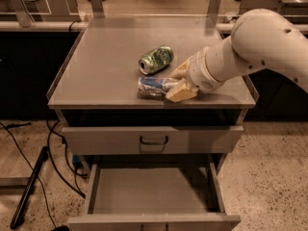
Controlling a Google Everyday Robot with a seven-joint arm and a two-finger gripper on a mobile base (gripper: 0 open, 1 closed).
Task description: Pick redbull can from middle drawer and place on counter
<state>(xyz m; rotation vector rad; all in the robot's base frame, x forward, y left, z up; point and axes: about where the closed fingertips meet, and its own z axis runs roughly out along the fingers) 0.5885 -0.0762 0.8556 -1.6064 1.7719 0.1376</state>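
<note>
1. Gripper [174, 84] sits over the front right part of the worktop [106, 57], at the end of a thick white arm [260, 44] that reaches in from the right.
2. Its two pale fingers [181, 93] pinch the right end of the redbull can [153, 87], one finger behind the can and one in front of it.
3. The redbull can lies on its side, its length running left to right, with its free end pointing left.
4. It is at the worktop's surface, close to the front edge; a dark shadow lies under it, and whether it rests on the surface or hangs just above it cannot be told.
5. Just behind the redbull can lies a dented green can [156, 59], also on its side, angled with its metal end toward the front left; the two cans are near each other but apart.
6. Below the worktop a grey drawer front [96, 139] with a black bar handle [154, 140] is closed.
7. Beneath that, the middle drawer [151, 191] is pulled out toward the camera, showing its flat grey floor and low side walls.
8. Black cables [53, 153] trail across the speckled floor to the left of the cabinet.
</note>
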